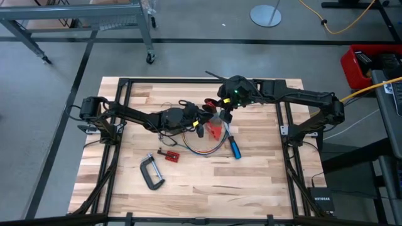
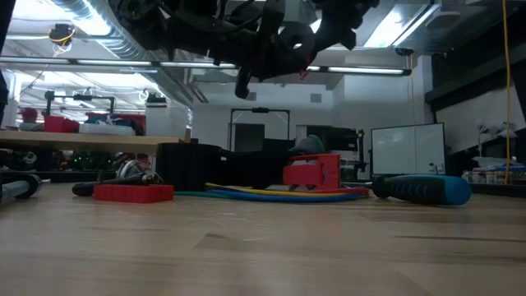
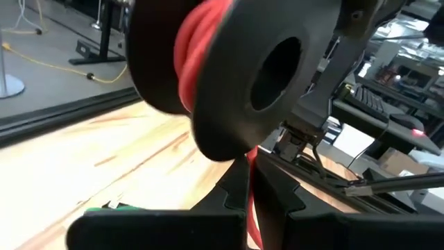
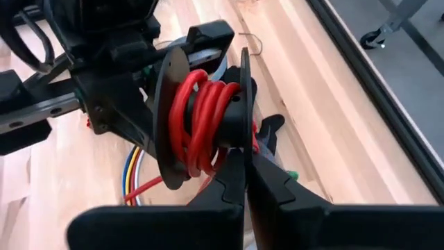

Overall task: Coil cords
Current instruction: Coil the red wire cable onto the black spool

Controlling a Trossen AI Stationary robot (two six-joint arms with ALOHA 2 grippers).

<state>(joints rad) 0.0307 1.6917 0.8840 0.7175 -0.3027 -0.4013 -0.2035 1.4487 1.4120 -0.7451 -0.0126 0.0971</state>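
Note:
A black spool (image 4: 208,118) wound with red cord (image 4: 201,121) is held up between my two grippers above the table's middle; it also shows in the high view (image 1: 211,105). My right gripper (image 4: 246,173) is shut on the spool. My left gripper (image 3: 248,191) is shut on the red cord just below the spool (image 3: 229,76). In the high view my left gripper (image 1: 202,118) comes from the left and my right gripper (image 1: 221,108) from the right. A cord with many coloured strands (image 1: 204,149) lies looped flat on the table below them. My left gripper pinches a single strand of the red cord (image 3: 248,182) between its two fingers, right where it leaves the spool. The strand runs along the gap between the fingers. The hold is clear of the table. My right gripper pinches the rim of one of the spool's two black flanges (image 4: 244,156) between its two fingers, edge-on, at the side nearest the wrist. The spool is lifted clear of the table, its axis lying about level, red windings between the two flanges.
A blue-handled screwdriver (image 1: 234,149) and a red block (image 1: 215,129) lie beside the coloured cord. A small red piece (image 1: 168,155) and a black C-clamp (image 1: 151,172) lie toward the near left. Bare wood spans the near part of the table (image 1: 239,194).

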